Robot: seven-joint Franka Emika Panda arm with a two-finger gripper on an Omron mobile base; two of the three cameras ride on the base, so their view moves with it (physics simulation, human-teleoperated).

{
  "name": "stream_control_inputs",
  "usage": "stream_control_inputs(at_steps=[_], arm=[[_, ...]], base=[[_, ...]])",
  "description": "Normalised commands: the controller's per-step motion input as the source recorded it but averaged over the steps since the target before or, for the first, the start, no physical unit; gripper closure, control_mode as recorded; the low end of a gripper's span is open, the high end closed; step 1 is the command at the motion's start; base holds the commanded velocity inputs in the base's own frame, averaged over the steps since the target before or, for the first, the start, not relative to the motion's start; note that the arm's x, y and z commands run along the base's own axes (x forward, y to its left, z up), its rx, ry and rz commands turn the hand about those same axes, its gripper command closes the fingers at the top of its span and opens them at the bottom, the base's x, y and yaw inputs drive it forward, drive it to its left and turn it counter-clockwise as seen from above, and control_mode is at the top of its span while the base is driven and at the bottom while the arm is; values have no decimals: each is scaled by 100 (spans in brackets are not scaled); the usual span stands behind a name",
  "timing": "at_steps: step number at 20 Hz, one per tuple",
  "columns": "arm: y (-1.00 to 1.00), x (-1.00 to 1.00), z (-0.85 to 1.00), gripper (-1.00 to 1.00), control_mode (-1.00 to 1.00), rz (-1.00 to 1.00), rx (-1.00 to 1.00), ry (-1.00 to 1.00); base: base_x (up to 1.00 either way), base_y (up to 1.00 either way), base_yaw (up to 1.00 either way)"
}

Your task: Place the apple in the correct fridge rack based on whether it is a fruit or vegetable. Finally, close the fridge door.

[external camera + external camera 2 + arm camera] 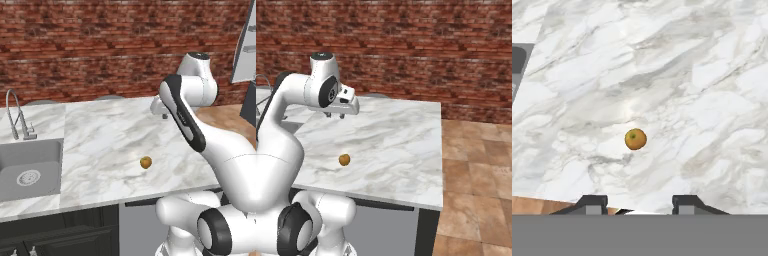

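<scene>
- Apple (635,139) prob. light, hard, smooth-skinned; round, so it could roll on the slick marble if nudged off-centre. Won't crush under a moderate squeeze, but too much force may pop it sideways out of the tips.
- Best hold, I'd say: across its widest girth, one tip each side, coming straight down; it's much smaller than the pincer, so centring matters.
- Looks: small yellow-orange ball, darker reddish-brown shading on one flank, tiny dark dimple at the stem end facing up in hand view.
- Where: lone on the bench (100,130), centre of hand view; lower centre-right in left base view (145,162); left of centre, lower half in right base view (344,159). Near the bench's front edge, well apart from the sink (30,170) at left.
- Pincer (335,115) hangs high above the bench's front part, upper left of right base view, well apart from the apple. Tips spread wide at the bottom of hand view, nothing between them: released.
</scene>
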Motion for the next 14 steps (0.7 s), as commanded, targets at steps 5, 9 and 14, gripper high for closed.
stream_control_inputs(at_steps=[5, 9, 14], arm=[[10, 0, -28, -100, -100, 0, -3, 2], [13, 0, -57, -100, -100, -1, 0, 16], [14, 0, -71, -100, -100, -6, 0, 12]], base=[[0, 0, 0], [0, 0, 0], [0, 0, 0]])
